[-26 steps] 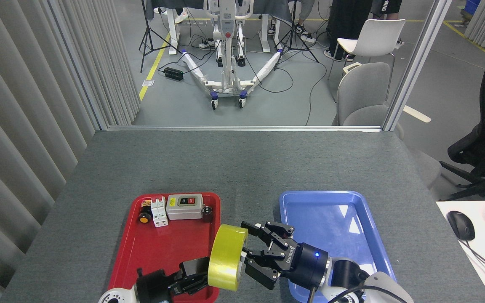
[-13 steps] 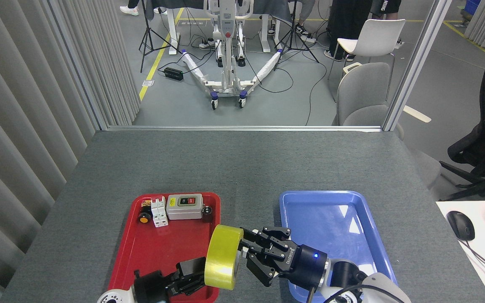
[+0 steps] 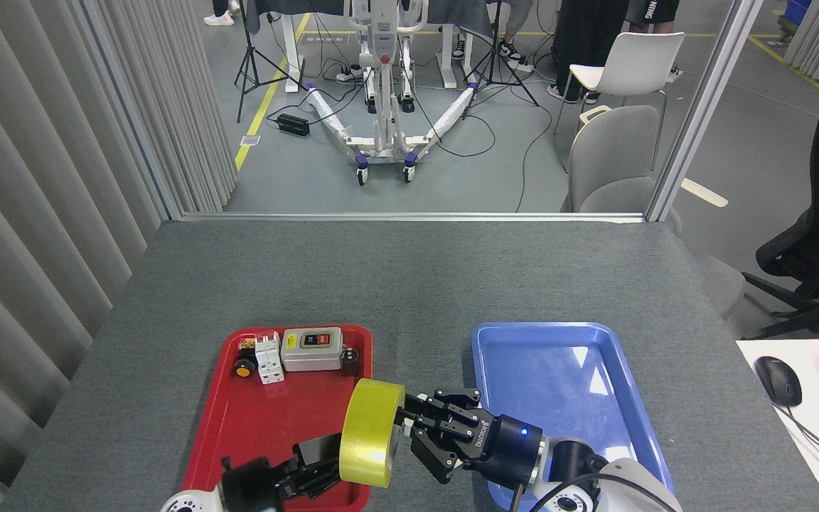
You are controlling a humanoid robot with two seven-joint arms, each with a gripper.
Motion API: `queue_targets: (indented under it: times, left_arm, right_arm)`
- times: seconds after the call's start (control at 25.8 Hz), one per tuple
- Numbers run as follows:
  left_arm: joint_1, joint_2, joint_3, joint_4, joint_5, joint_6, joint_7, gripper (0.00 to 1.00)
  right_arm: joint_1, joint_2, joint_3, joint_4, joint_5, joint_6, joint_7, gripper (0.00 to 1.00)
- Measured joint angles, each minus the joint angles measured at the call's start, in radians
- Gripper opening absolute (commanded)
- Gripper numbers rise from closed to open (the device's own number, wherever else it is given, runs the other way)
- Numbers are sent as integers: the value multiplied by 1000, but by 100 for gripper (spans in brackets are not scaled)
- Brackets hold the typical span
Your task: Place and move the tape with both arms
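The tape (image 3: 369,435), a wide yellow roll, is held on edge above the right rim of the red tray (image 3: 214,427). My left gripper (image 3: 325,459) comes in from the bottom left and is shut on the roll's lower left side. From the right, my right gripper (image 3: 409,427) has its black fingers (image 3: 445,412) reaching up to the roll's right face. Its fingertips are hidden by the roll, so whether they grip it does not show. A blue light glows on the right wrist body (image 3: 516,448).
The red tray holds a grey switch box (image 3: 311,348), a white breaker (image 3: 267,359) and small parts at its far end. A blue tray (image 3: 566,384) lies to the right, partly under my right arm. A white desk with a mouse (image 3: 778,380) stands at the far right.
The tape and both grippers have shifted slightly left and toward me. The right gripper's fingers have drawn closer together and nearer to the roll.
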Motion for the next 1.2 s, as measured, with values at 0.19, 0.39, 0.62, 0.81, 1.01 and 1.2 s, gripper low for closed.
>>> queue_targets:
  times: [0.19,0.39,0.62,0.81,1.01,1.2]
  left_arm:
    - [0,2,8,2,1,-8,-8,0]
    - [0,1,19,8,-3,-28,-15,48]
    - [-26,2,84,117,5,-279,-4,100]
    - [-41,2,118,190,34,-464,-4,100]
    - [-51,2,144,209,34,-517,-1,100]
    - [-92,16,230,247,12,-554,3,100]
  right_arm:
    - [-24,2,0,30,0,-45,2,25]
    - [-29,2,2,35,-1,-56,-1,25]
    - [-31,1,9,36,-1,-22,5,24]
    - [-31,2,10,36,-1,-15,-6,24]
    - [-29,2,10,36,-1,-15,-6,24]
    - [-19,-6,8,28,-2,-25,-6,21]
